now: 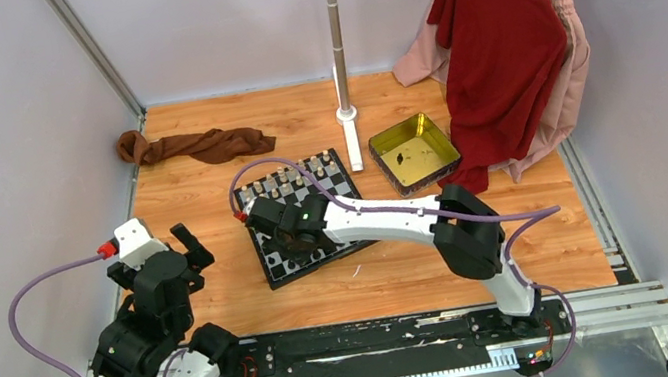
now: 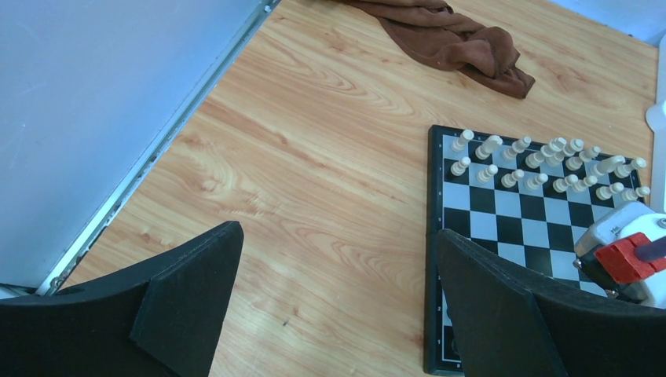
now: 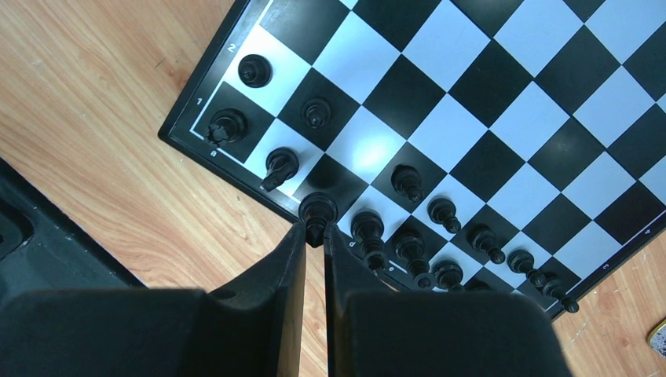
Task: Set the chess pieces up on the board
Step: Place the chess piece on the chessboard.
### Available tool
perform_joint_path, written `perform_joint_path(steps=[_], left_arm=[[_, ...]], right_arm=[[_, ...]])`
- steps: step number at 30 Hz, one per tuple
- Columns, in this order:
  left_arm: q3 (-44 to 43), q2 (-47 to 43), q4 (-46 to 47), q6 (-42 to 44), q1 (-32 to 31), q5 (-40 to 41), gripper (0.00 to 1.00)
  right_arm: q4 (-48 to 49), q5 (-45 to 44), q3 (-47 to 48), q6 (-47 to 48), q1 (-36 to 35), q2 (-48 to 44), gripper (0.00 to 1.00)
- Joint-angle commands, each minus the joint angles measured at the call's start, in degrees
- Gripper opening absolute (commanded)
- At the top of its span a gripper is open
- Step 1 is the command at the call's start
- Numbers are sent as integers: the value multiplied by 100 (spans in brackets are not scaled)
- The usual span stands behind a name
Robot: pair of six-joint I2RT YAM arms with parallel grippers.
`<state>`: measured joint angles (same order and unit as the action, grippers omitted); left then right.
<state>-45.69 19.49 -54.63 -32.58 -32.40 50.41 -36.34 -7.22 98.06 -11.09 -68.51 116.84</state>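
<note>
Black chess piece (image 3: 317,209) sits clamped in the right pincer (image 3: 315,232).

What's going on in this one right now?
The right end effector is closed on a black piece at the near edge of the board, in line with the other black pieces standing there. The cream pieces fill two rows along the far side. The left end effector hangs open over the table to the left of the board, holding nothing.
</note>
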Motion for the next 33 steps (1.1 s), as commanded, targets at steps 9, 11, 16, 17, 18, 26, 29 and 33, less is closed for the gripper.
perform_joint_path(steps=[9, 11, 16, 17, 18, 26, 29, 33], left_arm=[[60, -28, 29, -60, -38, 144, 99], [60, -16, 31, -56, -34, 144, 99], [69, 20, 47, -56, -38, 144, 99], [69, 27, 48, -56, -38, 138, 99], [69, 35, 49, -51, -38, 136, 99], [78, 68, 75, -35, -38, 120, 99], [78, 73, 75, -29, -38, 118, 99], [78, 73, 75, -30, -38, 118, 99]], right_arm=[[37, 214, -52, 105, 186, 276, 0], [47, 236, -46, 114, 202, 290, 0], [84, 282, -70, 113, 233, 339, 0], [87, 289, -74, 109, 233, 347, 0], [93, 298, -83, 112, 239, 350, 0], [141, 362, -116, 109, 276, 392, 0], [161, 377, -154, 111, 285, 393, 0], [184, 388, -210, 104, 292, 385, 2]])
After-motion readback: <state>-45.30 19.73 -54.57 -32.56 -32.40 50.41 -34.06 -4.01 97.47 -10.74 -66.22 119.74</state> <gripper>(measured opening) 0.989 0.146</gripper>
